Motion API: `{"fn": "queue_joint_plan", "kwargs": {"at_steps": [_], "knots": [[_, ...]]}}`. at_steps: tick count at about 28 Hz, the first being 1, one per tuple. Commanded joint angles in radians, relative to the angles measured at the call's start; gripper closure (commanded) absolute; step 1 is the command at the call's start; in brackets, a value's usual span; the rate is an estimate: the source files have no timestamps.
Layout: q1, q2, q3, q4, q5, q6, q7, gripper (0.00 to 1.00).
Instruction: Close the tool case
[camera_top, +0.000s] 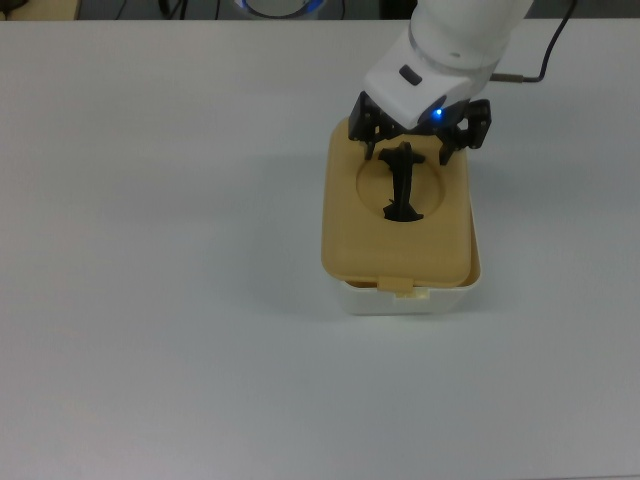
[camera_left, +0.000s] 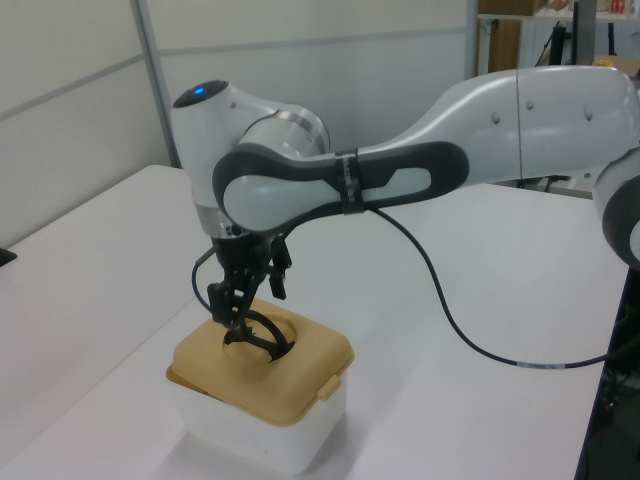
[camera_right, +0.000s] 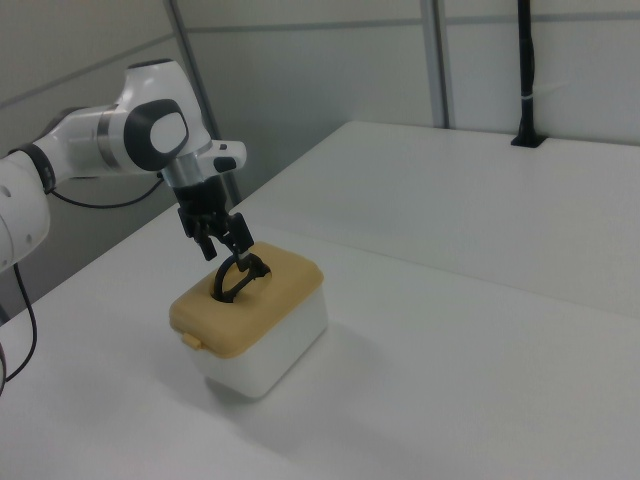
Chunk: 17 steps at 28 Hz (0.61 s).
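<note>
The lid (camera_top: 398, 215) sits askew on the tub (camera_top: 410, 298), toward the table's (camera_top: 180, 300) far edge in the top view, so the case isn't fully closed. Its handle (camera_top: 404, 185) stands upright in the recess; the gripper (camera_top: 420, 138) hangs over it, fingers spread wide, gripping nothing.

Tan lid (camera_top: 345, 225) on white tub (camera_top: 408, 298), black handle (camera_top: 404, 184) upright, tool (camera_top: 416, 142) spread above

The tool case (camera_top: 410, 295) looks like smooth white plastic, its tan lid (camera_top: 350, 225) a matt, slightly waxy plastic, the handle (camera_top: 404, 185) across the recess's middle dull black. The gripper (camera_top: 418, 143) is matt black under a glossy white arm (camera_left: 520, 125). The table (camera_top: 160, 300) is matt white.
</note>
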Motion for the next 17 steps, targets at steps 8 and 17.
{"fn": "queue_joint_plan", "kwargs": {"at_steps": [8, 17], "knots": [[-0.081, -0.111, 0.002, -0.022, -0.003, -0.124, -0.139, 0.0], [-0.147, -0.161, 0.0, -0.095, -0.012, -0.122, -0.228, 0.0]]}}
